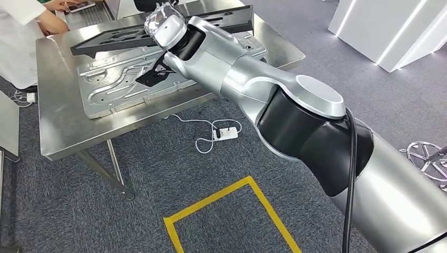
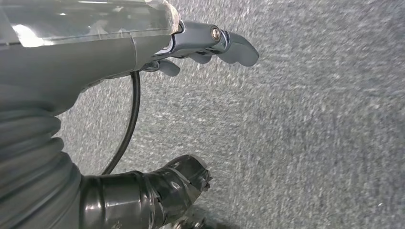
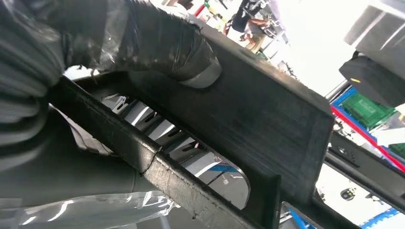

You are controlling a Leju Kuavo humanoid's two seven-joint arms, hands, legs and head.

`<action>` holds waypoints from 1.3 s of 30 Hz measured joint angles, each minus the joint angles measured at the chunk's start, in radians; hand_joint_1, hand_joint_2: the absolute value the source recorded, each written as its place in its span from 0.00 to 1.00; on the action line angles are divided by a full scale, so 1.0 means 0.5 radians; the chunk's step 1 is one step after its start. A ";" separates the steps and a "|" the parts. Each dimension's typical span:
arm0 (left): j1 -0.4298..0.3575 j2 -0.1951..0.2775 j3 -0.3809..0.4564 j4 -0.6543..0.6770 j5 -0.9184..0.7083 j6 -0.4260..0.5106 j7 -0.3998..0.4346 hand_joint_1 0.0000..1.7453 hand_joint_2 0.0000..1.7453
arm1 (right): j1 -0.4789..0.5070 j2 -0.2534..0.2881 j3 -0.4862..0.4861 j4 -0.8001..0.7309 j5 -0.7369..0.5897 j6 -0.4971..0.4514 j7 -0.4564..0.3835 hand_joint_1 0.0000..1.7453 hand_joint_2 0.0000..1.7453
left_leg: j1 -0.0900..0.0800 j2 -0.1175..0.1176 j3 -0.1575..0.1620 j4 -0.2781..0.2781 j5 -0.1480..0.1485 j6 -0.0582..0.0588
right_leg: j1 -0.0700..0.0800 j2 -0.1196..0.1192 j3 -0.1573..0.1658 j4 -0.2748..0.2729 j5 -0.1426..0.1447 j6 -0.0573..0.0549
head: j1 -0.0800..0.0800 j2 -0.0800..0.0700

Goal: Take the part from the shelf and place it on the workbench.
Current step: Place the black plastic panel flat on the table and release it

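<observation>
Black part [image 1: 158,31] clamped in my R hand [image 1: 167,27], over bench [image 1: 68,126] at 11 o'clock; placing step. Next: lower flat, release. L hand [image 2: 157,95] fingers apart, empty.

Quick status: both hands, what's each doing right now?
Left hand: open, holds nothing, over carpet.
Right hand: holding the black part above the workbench.

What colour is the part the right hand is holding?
Black; the part in the right hand shows best in the head view.

Long flat black plastic frame part [image 1: 121,39] with cut-out openings, gripped in my right hand [image 1: 167,27], held tilted above the steel workbench [image 1: 63,121], apparently clear of it.
</observation>
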 joint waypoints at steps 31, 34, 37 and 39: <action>0.008 0.004 0.001 0.000 -0.010 0.000 0.002 0.00 1.00 | -0.014 -0.062 0.000 -0.012 -0.050 0.027 -0.031 1.00 1.00 | -0.011 -0.004 -0.031 0.041 0.004 0.018 | 0.003 -0.002 0.020 -0.030 0.007 0.000 | -0.003 0.000; 0.011 0.007 0.001 0.000 -0.009 0.000 0.003 0.00 1.00 | 0.004 -0.063 0.000 -0.012 -0.062 0.027 -0.034 1.00 1.00 | -0.003 -0.003 -0.200 0.235 0.028 0.001 | 0.001 0.004 0.065 -0.024 -0.034 0.003 | -0.003 0.000; 0.014 0.009 0.002 0.000 -0.007 0.000 0.004 0.00 1.00 | 0.006 -0.064 0.000 -0.012 -0.065 0.029 -0.034 1.00 1.00 | 0.003 0.002 -0.105 -0.098 0.289 -0.009 | -0.002 0.005 0.118 0.002 -0.097 0.030 | -0.004 0.000; 0.014 0.010 0.002 0.001 -0.006 0.000 0.005 0.00 1.00 | -0.005 -0.065 0.000 -0.012 -0.068 0.035 -0.038 1.00 1.00 | -0.001 0.003 -0.042 -0.246 0.315 0.005 | 0.006 0.007 0.120 0.021 -0.124 0.049 | -0.004 0.000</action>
